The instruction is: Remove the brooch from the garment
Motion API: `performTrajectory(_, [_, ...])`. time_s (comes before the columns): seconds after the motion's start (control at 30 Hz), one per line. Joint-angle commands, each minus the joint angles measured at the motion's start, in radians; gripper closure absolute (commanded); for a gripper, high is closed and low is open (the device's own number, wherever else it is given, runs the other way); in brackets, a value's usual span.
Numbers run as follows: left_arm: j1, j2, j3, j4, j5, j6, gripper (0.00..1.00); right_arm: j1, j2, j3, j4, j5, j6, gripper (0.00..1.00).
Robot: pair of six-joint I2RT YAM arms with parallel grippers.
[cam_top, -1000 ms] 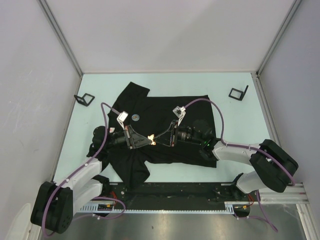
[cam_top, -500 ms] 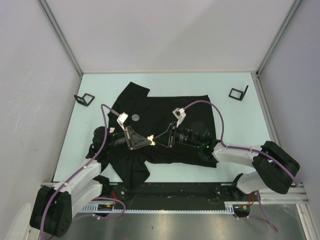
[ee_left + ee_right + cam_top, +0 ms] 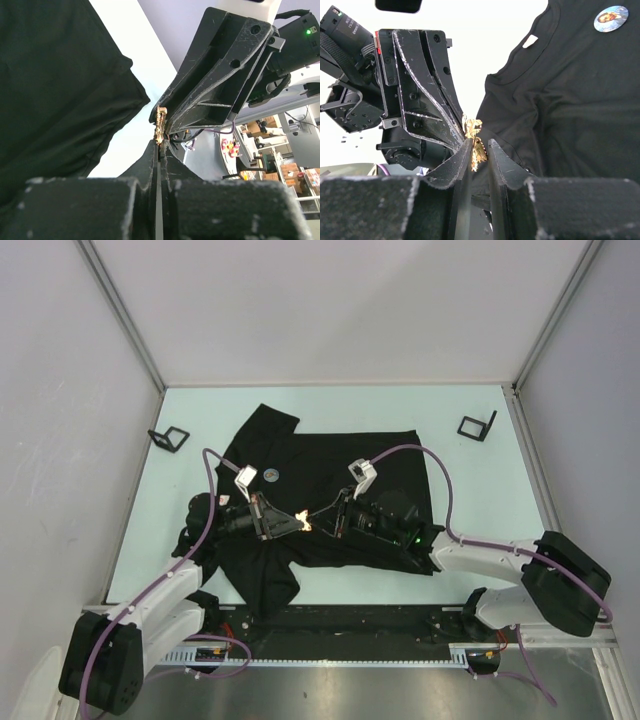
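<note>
Left gripper (image 3: 159, 146) is clamped shut on the brooch (image 3: 160, 125), above the garment's (image 3: 330, 455) left half. Right gripper (image 3: 480, 146) straddles it, can't tell if it's pinching. Bare table (image 3: 330, 400) all around the garment's edges.

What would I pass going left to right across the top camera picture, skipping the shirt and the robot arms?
First a black stand → round badge → brooch → second black stand.
</note>
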Motion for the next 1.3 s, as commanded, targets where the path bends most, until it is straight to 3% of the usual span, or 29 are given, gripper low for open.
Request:
performTrajectory(0.0, [-0.011,-0.02,0.035,0.026,0.037,0.02,1.0,0.003,-0.049,-0.012,-0.021,0.111,-0.044,0.78])
performTrajectory(0.27, [-0.011,-0.007,0.038,0.016,0.032,0.027,1.0,0.004,-0.147,-0.028,-0.095,0.09,-0.057,0.58])
performTrajectory(0.37, [-0.011,-0.003,0.035,0.034,0.038,0.018,1.0,-0.019,-0.155,-0.036,-0.09,0.021,-0.057,0.58])
performTrajectory(1.1, [-0.013,0.005,0.029,0.103,0.069,-0.028,0.99,-0.048,-0.014,-0.033,0.119,-0.188,-0.015,0.81])
performTrajectory(1.27, [-0.013,0.003,0.026,0.114,0.072,-0.036,1.0,-0.049,-0.008,-0.033,0.152,-0.197,-0.003,1.0])
